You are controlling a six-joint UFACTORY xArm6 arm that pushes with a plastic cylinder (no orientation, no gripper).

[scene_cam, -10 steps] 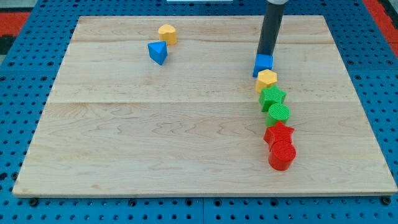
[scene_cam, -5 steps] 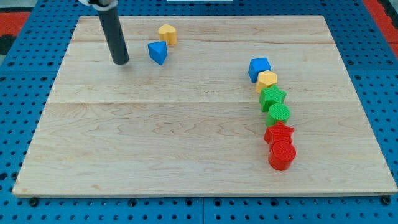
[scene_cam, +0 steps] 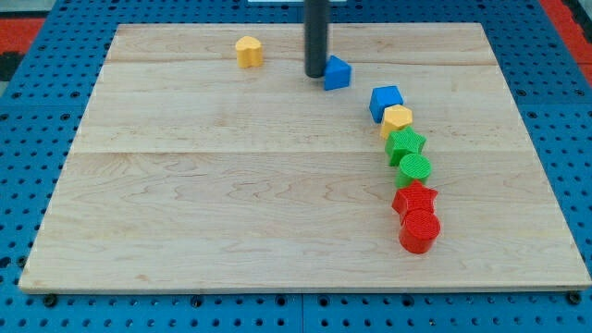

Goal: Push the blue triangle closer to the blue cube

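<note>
The wooden board (scene_cam: 231,203) fills most of my view, resting on a blue pegboard surface (scene_cam: 28,139). My rod (scene_cam: 317,32) comes down from the view's top, and my tip (scene_cam: 315,73) sits on the board in its upper middle part. There is no gripper on this arm, so nothing opens or closes; the rod holds nothing and only touches things from the side.

Just to the view's right of my tip, touching or nearly touching the rod, is the blue triangle (scene_cam: 338,72). Further to the view's right and a little lower lies the blue cube (scene_cam: 386,101), near the triangle but apart from it. From the cube a curved line of blocks runs toward the view's bottom, each close against the next: a yellow hexagon-like block (scene_cam: 397,119), a green star (scene_cam: 405,145), a green cylinder (scene_cam: 414,169), a red star (scene_cam: 414,199) and a red cylinder (scene_cam: 420,229). To the view's left of my tip, well apart, stands another yellow block (scene_cam: 248,51).
</note>
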